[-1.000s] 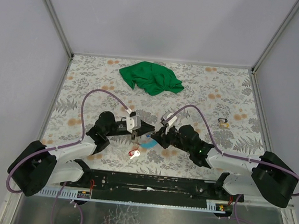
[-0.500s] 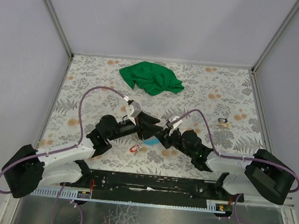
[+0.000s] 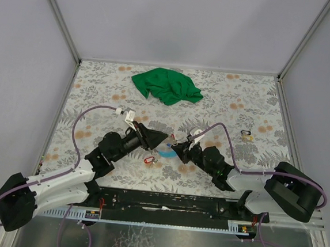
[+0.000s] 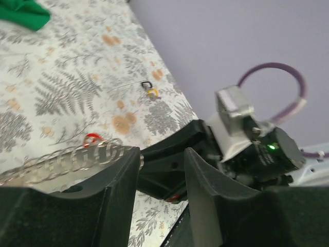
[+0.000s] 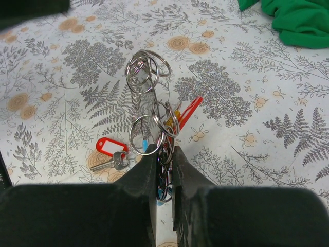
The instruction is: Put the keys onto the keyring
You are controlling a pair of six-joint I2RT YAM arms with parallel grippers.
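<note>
Top view: left gripper [image 3: 162, 138] and right gripper [image 3: 177, 149] nose to nose at centre, keyring [image 3: 172, 140] between them, red-tagged key [image 3: 148, 159] on table [image 3: 259, 103] just below.
Left wrist: jaws apart, nothing between; keyring chain at frame left beside one finger.
Right wrist: jaws clamped on keyring, its rings at centre; red-tagged key lower left.

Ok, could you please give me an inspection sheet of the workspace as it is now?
Surface: table, fern-print cover, flat.
Job's things: keyring of linked rings, pinched by the right gripper; red-tag key loose on the table; light blue tag partly hidden by the grippers.
Clutter: green cloth at far side; small dark-and-yellow item at right.
Grippers: left gripper open beside the keyring; right gripper shut on it.
Cables: purple cables arch above the table.
Surroundings: plain walls; nothing else seen.
</note>
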